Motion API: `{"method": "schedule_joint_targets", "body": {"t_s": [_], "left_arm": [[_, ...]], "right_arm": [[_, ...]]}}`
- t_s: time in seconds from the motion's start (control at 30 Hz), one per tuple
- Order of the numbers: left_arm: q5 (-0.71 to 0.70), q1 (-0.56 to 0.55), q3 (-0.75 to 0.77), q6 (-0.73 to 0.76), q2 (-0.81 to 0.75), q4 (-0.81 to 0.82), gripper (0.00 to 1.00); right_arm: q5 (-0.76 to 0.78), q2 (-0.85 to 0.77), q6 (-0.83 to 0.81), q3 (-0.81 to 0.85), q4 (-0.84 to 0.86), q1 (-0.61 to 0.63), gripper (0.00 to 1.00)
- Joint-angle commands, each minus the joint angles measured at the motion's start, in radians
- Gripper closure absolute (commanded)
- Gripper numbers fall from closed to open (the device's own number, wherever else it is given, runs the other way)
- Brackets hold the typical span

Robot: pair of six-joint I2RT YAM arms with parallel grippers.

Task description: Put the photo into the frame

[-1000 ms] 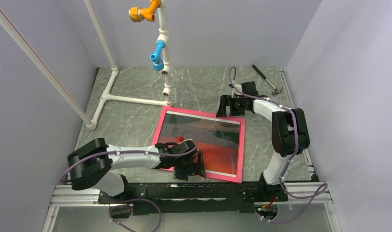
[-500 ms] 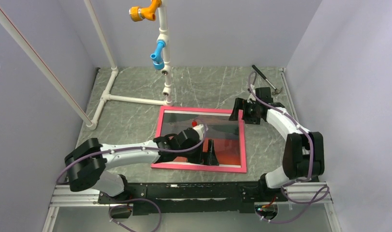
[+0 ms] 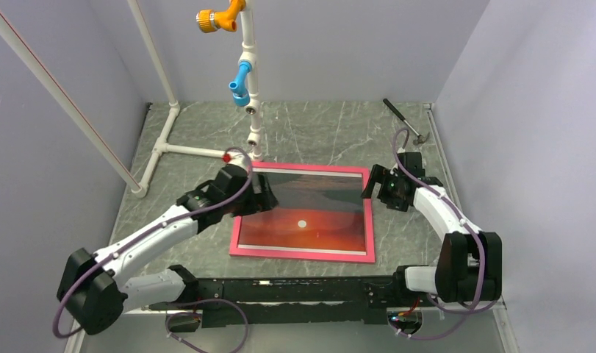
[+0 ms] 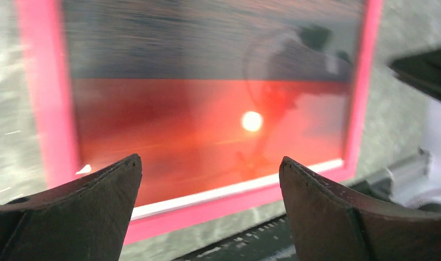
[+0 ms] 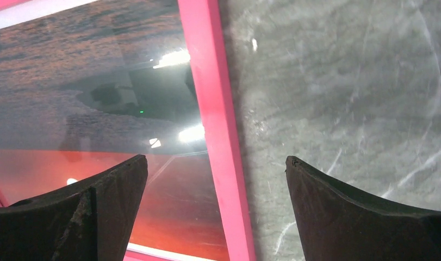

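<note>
Grey marbled table (image 3: 317,132), pink frame (image 3: 302,254) laid flat mid-table, white pipe stand (image 3: 206,151) based far left, hammer (image 3: 403,120) far right

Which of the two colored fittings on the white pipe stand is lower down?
The blue fitting; the orange-yellow one sits above it, at the top of the pipe stand.

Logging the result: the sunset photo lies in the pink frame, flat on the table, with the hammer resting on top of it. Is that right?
Not quite. The hammer is not on it: it lies on the table near the far right corner, apart from the frame, as the top view shows. The photo does lie in the pink frame, flat on the table.
</note>
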Motion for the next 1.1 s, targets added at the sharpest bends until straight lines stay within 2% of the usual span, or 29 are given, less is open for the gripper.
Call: {"method": "schedule_joint_targets", "body": {"t_s": [0.0,0.13,0.3,0.53,0.63,0.77,1.07], "left_arm": [[-0.128,0.146,-0.039,0.066,-0.072,-0.256,0.01],[-0.041,0.246,-0.097,0.115,-0.039,-0.249,0.01],[0.069,0.269,-0.166,0.121,0.04,-0.139,0.05],[0.199,0.258,-0.23,0.123,0.14,0.004,0.27],[0.228,0.199,-0.245,0.077,0.139,0.07,0.32],[0.234,0.087,-0.212,0.002,0.183,0.126,0.34],[0.172,-0.172,-0.06,-0.153,0.296,0.174,0.33]], "right_arm": [[0.038,-0.069,0.087,-0.046,-0.009,-0.009,0.0],[-0.01,-0.098,0.137,-0.096,0.017,-0.009,0.0],[-0.074,-0.094,0.174,-0.152,0.06,-0.009,0.0],[-0.15,-0.01,0.2,-0.185,0.146,-0.008,0.01],[-0.18,0.02,0.219,-0.177,0.194,-0.004,0.02],[-0.19,0.079,0.225,-0.123,0.237,-0.002,0.02],[-0.175,0.344,0.14,0.218,0.193,0.017,0.02]]}}
